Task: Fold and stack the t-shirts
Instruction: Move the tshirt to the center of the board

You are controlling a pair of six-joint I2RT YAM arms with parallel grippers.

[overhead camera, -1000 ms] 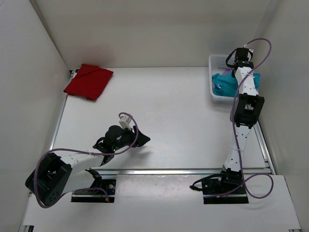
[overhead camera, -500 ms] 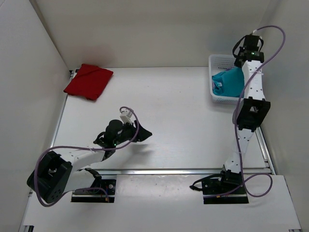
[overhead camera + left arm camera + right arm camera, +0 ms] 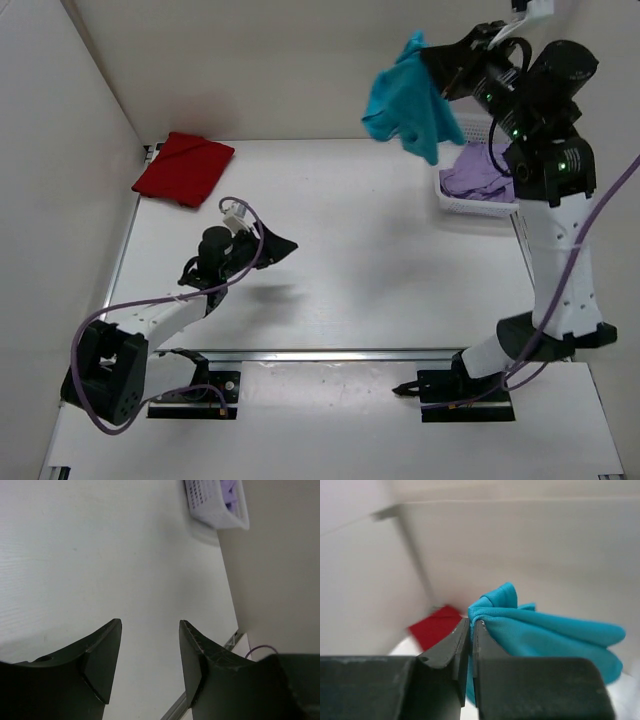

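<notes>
My right gripper [image 3: 428,52] is raised high over the table's back right, shut on a bunched edge of the teal blue t-shirt [image 3: 405,98], which hangs down in the air. In the right wrist view the gripper [image 3: 471,622] pinches the teal cloth [image 3: 545,630] between its jaws. A folded deep red t-shirt [image 3: 182,167] lies at the table's far left corner and also shows as a red patch [image 3: 436,625]. The lilac purple t-shirt [image 3: 478,175] lies crumpled in the basket. My left gripper [image 3: 283,243] hovers over the table's left middle, open and holding nothing [image 3: 150,625].
The white mesh basket [image 3: 452,198] stands at the back right edge of the table; its wall [image 3: 207,505] also shows in the left wrist view. White walls close in the back and both sides. A metal rail [image 3: 380,353] runs along the table's near edge.
My right arm has lifted the teal t-shirt up out of the basket and swung it left and high, uncovering the lilac shirt. The left arm has moved slightly farther up the table.
</notes>
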